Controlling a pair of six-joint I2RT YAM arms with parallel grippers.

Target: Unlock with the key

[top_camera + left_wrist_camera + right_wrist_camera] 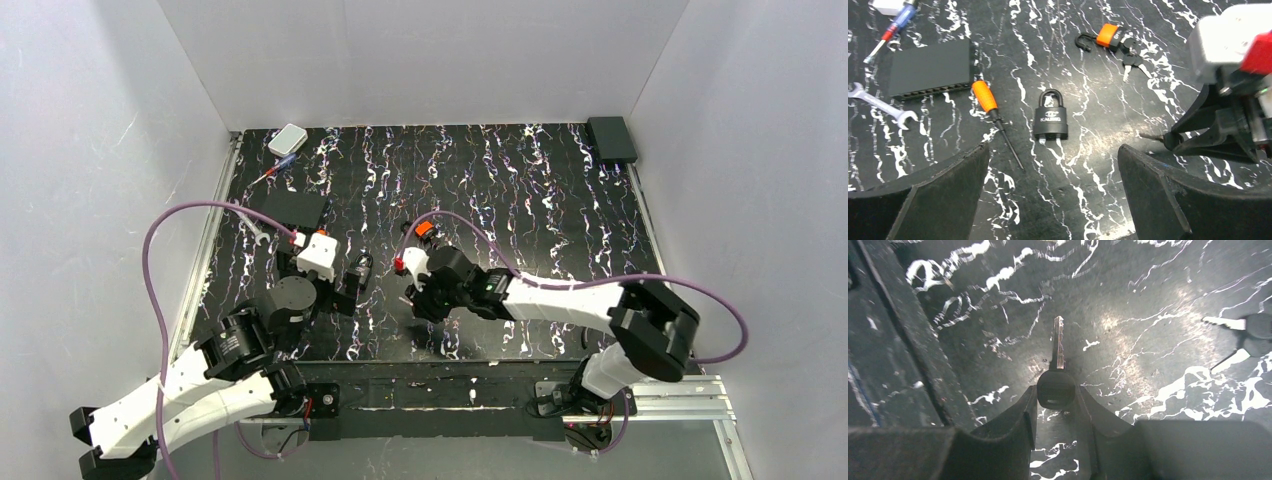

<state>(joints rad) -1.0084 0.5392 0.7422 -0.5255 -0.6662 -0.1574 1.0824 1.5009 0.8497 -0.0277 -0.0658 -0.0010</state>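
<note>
The dark padlock (1050,120) lay flat on the black, white-veined table (1088,200) with its shackle closed. Its body carried a small white emblem and a white brand word that seemed to begin "KAL"; the remaining letters were too soft to read. No other writing could be made out. The left gripper (1053,155) hung just on the near side of the padlock, its jaws spread wide and holding nothing. To the right of the padlock, and apart from it, the right gripper (1056,394) stood narrowed, pinching the black plastic head of the key (1056,372). The thin metal blade stuck straight out past the fingertips and, seen from the left wrist, pointed toward the padlock. An orange-handled screwdriver (984,96) lay just left of the padlock, its shaft slanting down toward the near side. Farther left sat a flat black box (930,68), with a silver wrench (878,102) in front of it and a red-and-blue screwdriver (895,27) beyond it. Beyond the padlock and to its right lay an orange padlock (1108,36) with its shackle open and spare keys (1133,59) beside it.
</note>
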